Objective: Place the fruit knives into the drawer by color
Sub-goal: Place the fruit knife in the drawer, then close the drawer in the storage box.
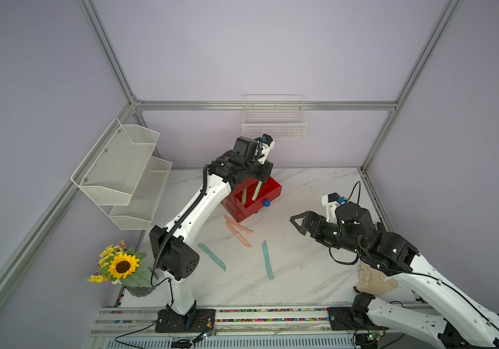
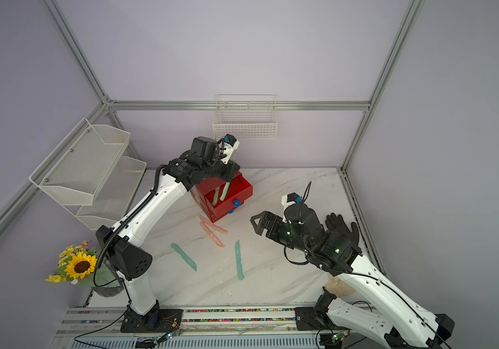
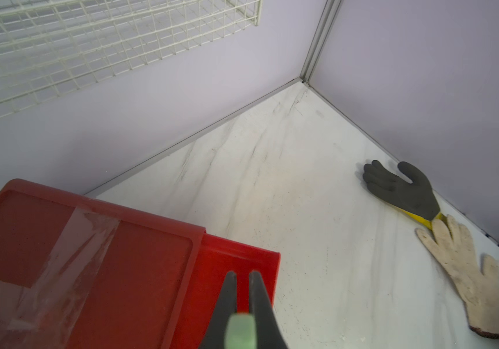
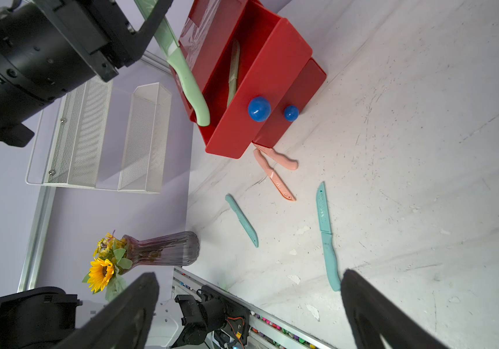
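Left wrist view: left hand (image 3: pixel 243 281) pressed together on a pale green knife (image 3: pixel 240 331), its end poking up between the fingers, over the red chest (image 3: pixel 151 256). In the right wrist view the handle hangs down to the open top drawer (image 4: pixel 272 69). A second pale green knife (image 4: pixel 233 72) lies inside. Right hand (image 1: pixel 296 225) is spread wide and empty, right of centre in a top view, well apart from the chest.

Risks, as I judge them:
- **Rim catch:** the held knife's low end sits right at the drawer's side wall (can't tell which side of the rim). Let go there and it may catch the rim and tip out onto the surface (image 1: pixel 302 272).
- **Propped knife:** it hangs tilted, so it could land propped on the other one and block the drawer from shutting.
- **Knock:** the drawer is pulled far out, so a downward bump could tilt it or shove the chest.

Below centre of frame lie two salmon knives (image 1: pixel 236 232). One looks to touch the chest base, so a lower drawer might jam on it. Two teal knives (image 1: pixel 212 256) lie further out, apart. Colors could get mixed if the wrong blue knob (image 4: pixel 291 113) is pulled.
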Controlling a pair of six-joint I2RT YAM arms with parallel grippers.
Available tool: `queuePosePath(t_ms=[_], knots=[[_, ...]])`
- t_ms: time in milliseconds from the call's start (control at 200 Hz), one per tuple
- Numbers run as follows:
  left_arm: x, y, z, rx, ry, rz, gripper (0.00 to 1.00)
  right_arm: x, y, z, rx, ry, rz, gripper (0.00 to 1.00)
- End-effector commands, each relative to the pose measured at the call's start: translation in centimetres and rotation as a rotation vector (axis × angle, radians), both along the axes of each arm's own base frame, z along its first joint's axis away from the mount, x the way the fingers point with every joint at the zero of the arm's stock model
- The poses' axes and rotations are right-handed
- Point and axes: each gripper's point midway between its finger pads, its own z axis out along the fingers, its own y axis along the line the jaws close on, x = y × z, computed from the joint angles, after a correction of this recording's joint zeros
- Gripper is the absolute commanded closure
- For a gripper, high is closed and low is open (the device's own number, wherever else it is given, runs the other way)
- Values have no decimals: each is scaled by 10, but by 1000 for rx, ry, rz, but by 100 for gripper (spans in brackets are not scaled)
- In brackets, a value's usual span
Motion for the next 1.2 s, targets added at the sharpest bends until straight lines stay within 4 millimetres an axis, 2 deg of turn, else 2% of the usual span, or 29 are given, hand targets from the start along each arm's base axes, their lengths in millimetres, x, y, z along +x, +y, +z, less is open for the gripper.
queuePosePath(t_ms=[0,110,150,180,245,275,300,390,470,545,570,625,660,700,715,725,745,770,975,1200], knots=[[13,10,13,60,-137,30,100,-2,2,2,-9,4,21,3],[16,10,7,75,-149,23,99,-1,2,-2,-21,10,27,3],[16,11,5,79,-145,26,94,0,2,-3,-24,11,26,3],[16,12,5,77,-140,28,81,1,1,-4,-26,13,24,3],[14,15,11,60,-139,45,23,6,2,-7,-33,11,27,3],[14,17,15,48,-142,63,5,8,3,-7,-32,9,32,3],[12,18,21,38,-149,71,0,10,5,-7,-31,9,36,3],[8,23,42,6,-177,93,0,23,8,-13,-25,20,32,3],[7,30,59,-11,-196,129,0,39,5,-26,-17,66,-1,5],[10,42,63,-47,-161,175,0,56,8,-34,21,86,-14,18],[10,46,62,-67,-139,189,0,63,9,-35,39,86,-23,30],[13,56,56,-114,-72,219,4,79,10,-38,78,93,-43,67],[14,60,49,-135,-21,224,19,88,11,-41,104,101,-53,85],[14,63,41,-152,39,228,46,98,14,-44,136,110,-51,99],[13,63,39,-166,64,231,55,101,14,-43,148,111,-49,100],[13,65,37,-173,78,234,65,103,14,-41,157,105,-48,100],[14,65,33,-185,106,233,83,109,17,-49,161,124,-47,100],[13,68,28,-197,139,233,100,114,20,-53,172,134,-40,100],[14,82,-21,-247,327,255,100,143,41,-70,215,168,18,100],[24,91,-54,-255,405,275,100,172,53,-80,232,161,27,100]])
